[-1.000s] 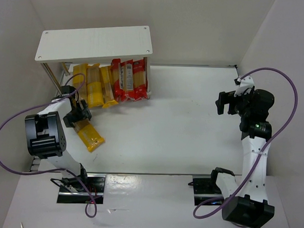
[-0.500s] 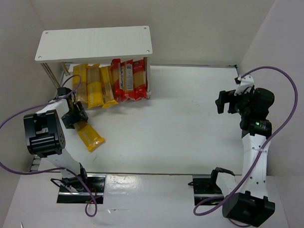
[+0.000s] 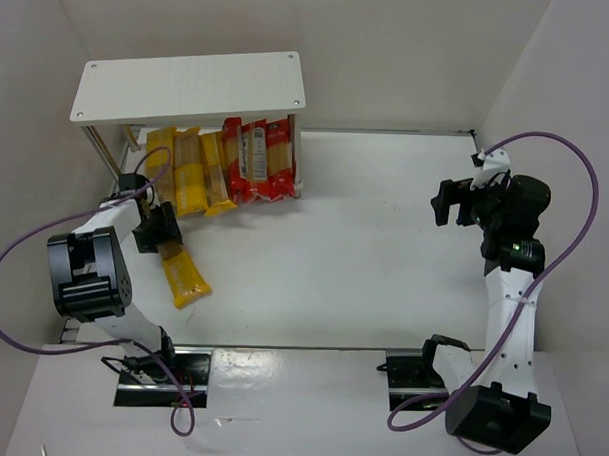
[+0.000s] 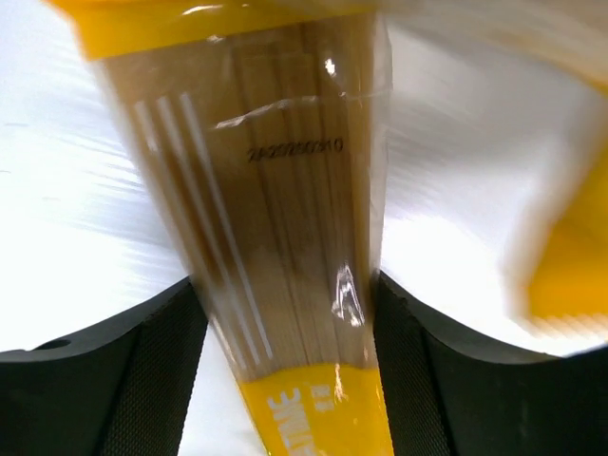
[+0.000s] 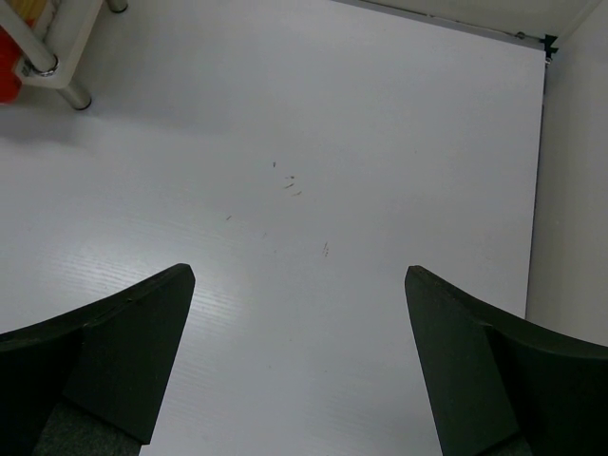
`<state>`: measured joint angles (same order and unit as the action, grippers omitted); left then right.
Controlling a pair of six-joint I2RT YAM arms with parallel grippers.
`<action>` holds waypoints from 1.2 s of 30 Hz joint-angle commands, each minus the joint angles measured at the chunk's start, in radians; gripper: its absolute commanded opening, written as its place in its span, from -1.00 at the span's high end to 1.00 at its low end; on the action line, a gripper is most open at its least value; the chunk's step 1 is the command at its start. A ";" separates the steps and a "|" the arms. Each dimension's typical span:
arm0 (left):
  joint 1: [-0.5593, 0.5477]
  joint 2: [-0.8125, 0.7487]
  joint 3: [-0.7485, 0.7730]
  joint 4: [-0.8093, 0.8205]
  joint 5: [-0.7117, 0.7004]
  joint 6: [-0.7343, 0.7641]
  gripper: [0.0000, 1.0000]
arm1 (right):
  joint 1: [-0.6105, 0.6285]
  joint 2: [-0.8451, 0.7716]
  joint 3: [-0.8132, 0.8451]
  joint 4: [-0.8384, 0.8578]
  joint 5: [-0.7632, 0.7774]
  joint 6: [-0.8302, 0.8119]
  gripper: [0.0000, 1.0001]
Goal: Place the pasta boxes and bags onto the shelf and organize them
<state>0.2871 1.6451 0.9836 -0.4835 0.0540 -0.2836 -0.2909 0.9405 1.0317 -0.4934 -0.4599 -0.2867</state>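
Observation:
A yellow pasta bag [image 3: 184, 277] lies flat on the table, left of centre, its clear window [image 4: 275, 209] showing tan spaghetti. My left gripper [image 3: 161, 233] is at the bag's far end, and in the left wrist view both fingers [image 4: 161, 370] press against its sides, so the left gripper [image 4: 283, 294] is shut on it. The white shelf [image 3: 189, 84] stands at the back left. Under its top lie several yellow packs [image 3: 191, 174] and red packs [image 3: 257, 161] side by side. My right gripper [image 3: 447, 205] hovers open at the right, over bare table [image 5: 299, 275].
The shelf's leg [image 5: 68, 87] and a red pack's corner [image 5: 8, 81] show at the top left of the right wrist view. White walls close the table at the left, back and right. Purple cables loop from both arms.
The left gripper's jaws have narrowed onto the yellow bag. The gripper shifted slightly, and the bag has swung a little, its near end closer to the front edge. The right arm barely moved.

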 commanded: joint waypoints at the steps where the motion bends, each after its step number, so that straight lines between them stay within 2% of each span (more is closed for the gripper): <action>1: -0.060 -0.116 0.009 -0.040 0.144 0.079 1.00 | -0.007 -0.028 0.030 0.056 -0.028 0.015 -1.00; 10: -0.235 -0.116 0.046 -0.093 0.179 0.185 1.00 | -0.007 -0.080 0.011 0.046 -0.069 0.035 -1.00; 14: -0.295 -0.122 0.055 -0.102 0.095 0.173 1.00 | -0.007 -0.101 0.011 0.024 -0.069 0.026 -1.00; 15: -0.295 -0.140 0.055 -0.102 0.080 0.161 0.85 | -0.007 -0.101 0.011 0.013 -0.069 0.026 -1.00; 16: -0.295 -0.149 0.055 -0.102 0.055 0.161 0.56 | -0.007 -0.101 0.011 0.013 -0.069 0.026 -1.00; 17: -0.281 -0.160 0.055 -0.102 0.055 0.152 0.23 | -0.007 -0.111 0.011 0.013 -0.069 0.015 -1.00; 18: -0.267 -0.180 0.055 -0.102 0.055 0.152 -0.25 | -0.007 -0.111 0.011 0.013 -0.060 0.015 -1.00; 21: -0.258 -0.206 0.035 -0.092 0.021 0.143 -0.85 | -0.007 -0.111 0.011 0.013 -0.060 0.015 -1.00; 22: -0.258 -0.206 0.035 -0.092 0.012 0.143 -0.85 | -0.007 -0.111 0.011 0.013 -0.060 0.015 -1.00; 23: -0.258 -0.206 0.035 -0.092 0.012 0.143 -0.97 | -0.007 -0.111 0.011 0.013 -0.060 0.015 -1.00; 24: -0.258 -0.206 0.035 -0.092 0.012 0.143 -1.00 | -0.007 -0.111 0.011 0.013 -0.060 0.015 -1.00; 31: -0.249 -0.169 0.044 -0.092 -0.074 0.124 -1.00 | -0.007 -0.111 0.022 0.004 -0.060 0.015 -1.00; 36: -0.240 -0.085 0.063 -0.110 -0.115 0.115 -1.00 | -0.007 -0.101 0.031 0.004 -0.060 0.015 -1.00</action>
<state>0.0353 1.5146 1.0088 -0.5766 -0.0128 -0.1429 -0.2909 0.8452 1.0317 -0.5011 -0.5125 -0.2695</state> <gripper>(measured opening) 1.000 0.999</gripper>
